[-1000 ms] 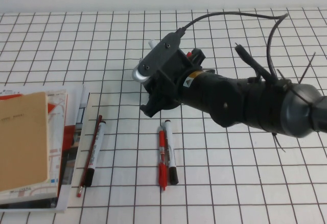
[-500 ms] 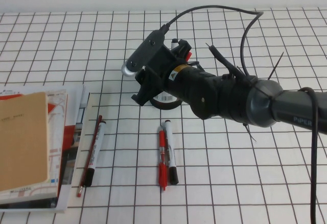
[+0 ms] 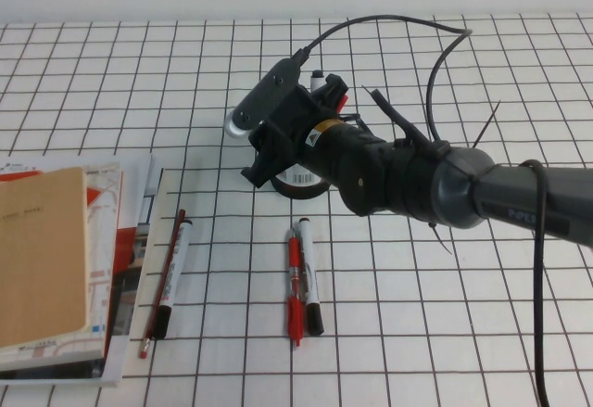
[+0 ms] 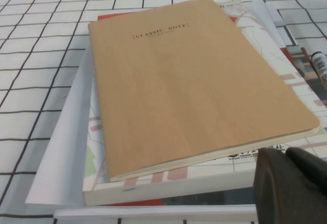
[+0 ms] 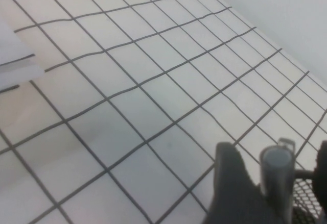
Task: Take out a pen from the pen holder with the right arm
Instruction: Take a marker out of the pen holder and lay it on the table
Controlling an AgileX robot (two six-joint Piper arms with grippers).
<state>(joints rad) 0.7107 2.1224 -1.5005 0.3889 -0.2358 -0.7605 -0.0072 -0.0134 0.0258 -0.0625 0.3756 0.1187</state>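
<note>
- My right fingers are released, 1 on each side of a grey pen. Its top stands between them, and I see a gap on at least 1 side, so I have no grip on it yet.
- That pen stands upright in the holder, whose mesh rim shows just beside my fingers in the right wrist view.
- From above, my wrist hangs over the holder and hides most of it. Its white label and dark base show on the worktop.
- I judge the approach done. Left to do: clench on the pen, then lift it straight up clear of the rim.
- Near the holder, 2 pens lie side by side. Further toward my left lie a marker and a pencil, touching each other.
- My left fingers look clenched on nothing. They are parked at the edge of a notebook on a stack of papers, well apart from the holder.
</note>
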